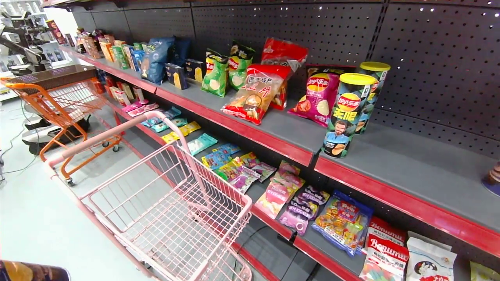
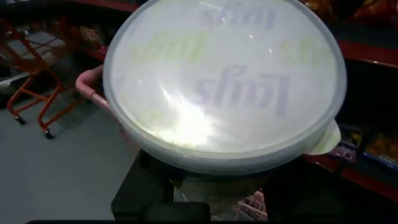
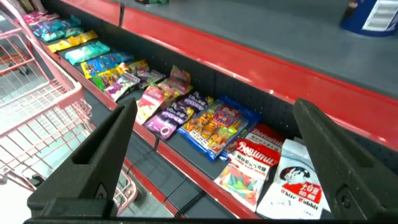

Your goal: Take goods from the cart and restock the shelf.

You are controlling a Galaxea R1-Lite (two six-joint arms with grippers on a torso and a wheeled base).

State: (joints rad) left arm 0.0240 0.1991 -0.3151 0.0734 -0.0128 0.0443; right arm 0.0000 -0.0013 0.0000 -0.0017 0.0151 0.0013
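1. The chip can (image 2: 224, 81) is grasped in the left claw (image 2: 205, 199) and held in the air near the handle of the pink cart (image 2: 87, 84). Its clear lid faces the left wrist camera so closely that it hides the can's body. Of the claw, a few dark parts show under the lid's rim.
2. In the head view's lower left corner a dark rounded thing (image 1: 31, 271) with an orange patch is cut off by the frame. I cannot tell what it is.
3. The right claw (image 3: 216, 107) is spread wide with nothing between its fingers. It hangs in front of the lower shelf (image 3: 186, 155), over the bags of sweets (image 3: 214, 124).
4. The head view takes in the cart's wire basket (image 1: 213, 174), which stands just beside the shelf. The right wrist view catches one corner of it (image 3: 37, 93).
5. In the head view two yellow-lidded cans (image 1: 345, 113) stand upright on the upper shelf (image 1: 410, 168), one behind the other, just beside a purple chip bag (image 1: 318, 97). A blue thing (image 1: 493, 178) at that shelf's far right is cut off by the frame. The right wrist view shows it closer (image 3: 370, 15), and it is cut off there too.
6. An orange cart (image 1: 66, 101) stands farther down the aisle.
7. Pale lettering shows through the can's lid, reversed. The packs on the shelf carry bright printed labels, and those on the far ones are too small to make out.
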